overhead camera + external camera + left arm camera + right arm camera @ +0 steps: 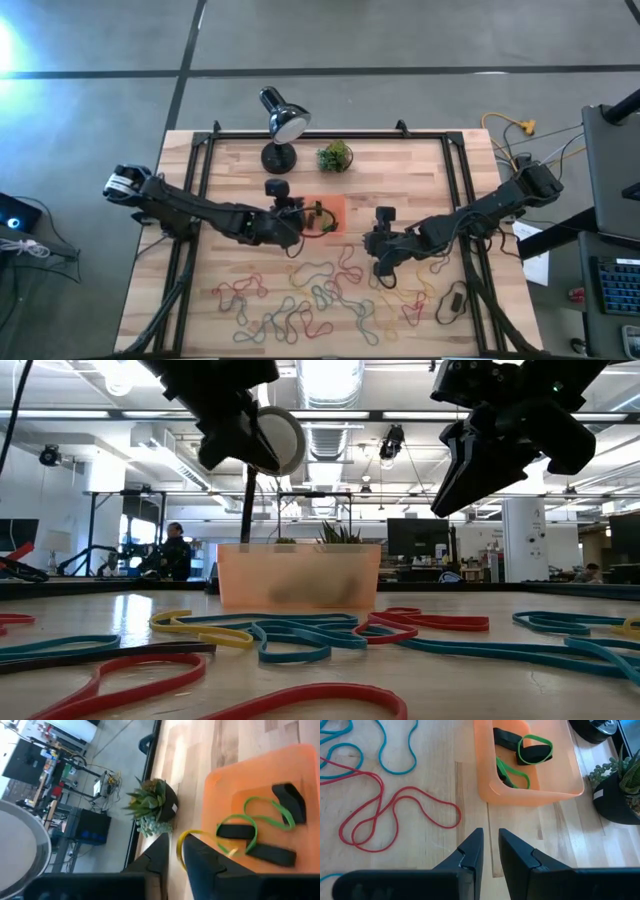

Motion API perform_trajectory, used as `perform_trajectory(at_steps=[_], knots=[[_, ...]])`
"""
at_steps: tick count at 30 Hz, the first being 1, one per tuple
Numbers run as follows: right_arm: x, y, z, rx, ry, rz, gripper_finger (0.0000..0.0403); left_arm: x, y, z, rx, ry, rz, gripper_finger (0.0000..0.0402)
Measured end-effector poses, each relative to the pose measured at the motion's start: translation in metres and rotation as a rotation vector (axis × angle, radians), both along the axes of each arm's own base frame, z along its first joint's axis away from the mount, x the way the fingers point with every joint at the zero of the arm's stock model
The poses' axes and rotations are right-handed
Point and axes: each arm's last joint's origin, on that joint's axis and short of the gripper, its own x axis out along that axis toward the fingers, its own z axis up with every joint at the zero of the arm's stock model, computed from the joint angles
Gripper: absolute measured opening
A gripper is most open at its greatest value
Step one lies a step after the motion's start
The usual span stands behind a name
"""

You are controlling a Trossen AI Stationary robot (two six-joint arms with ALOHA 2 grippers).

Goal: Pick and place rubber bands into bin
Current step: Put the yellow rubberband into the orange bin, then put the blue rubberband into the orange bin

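1. Nearest the front edge of the wooden table (pixel 420 170), at six o'clock in the overhead view, the loose rubber bands (pixel 320 300) lie scattered flat in red, blue-grey, yellow and black loops, many overlapping.
2. Beyond them, toward four o'clock of the table's middle, the right gripper (pixel 381 262) hangs above the boards over the far edge of the scatter; its wrist camera shows the two dark fingers (pixel 470 852) close together with a narrow gap and nothing between them.
3. At about the table's centre sits the bin (pixel 322 214), an orange tray, upright on the wood; inside lie green bands (pixel 532 747) and black bands (pixel 507 737).
4. The left gripper (pixel 297 222) hovers at the bin's nine o'clock edge; its fingers (pixel 200 865) stand slightly parted, and a yellow band (pixel 181 851) shows at the slit between them, though whether it is pinched cannot be told.
5. Farther back, at twelve o'clock of the bin, stands a small potted plant (pixel 335 156).
6. Just at the plant's nine o'clock is a black desk lamp (pixel 282 125), near the far edge.
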Motion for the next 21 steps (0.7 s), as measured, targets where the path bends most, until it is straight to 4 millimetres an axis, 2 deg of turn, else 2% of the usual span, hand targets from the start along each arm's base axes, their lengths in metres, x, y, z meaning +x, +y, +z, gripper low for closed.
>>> perform_trajectory(at_steps=[7, 21], knots=[[-0.0003, -0.0001, -0.0002, -0.001, 0.003, 0.0, 0.0054, 0.0058, -0.0011, -0.0043, 0.013, 0.001, 0.007, 0.0085], [-0.0003, -0.0001, -0.0002, 0.001, 0.003, -0.003, 0.0054, 0.0065, -0.001, -0.0078, 0.025, 0.022, 0.003, 0.009]])
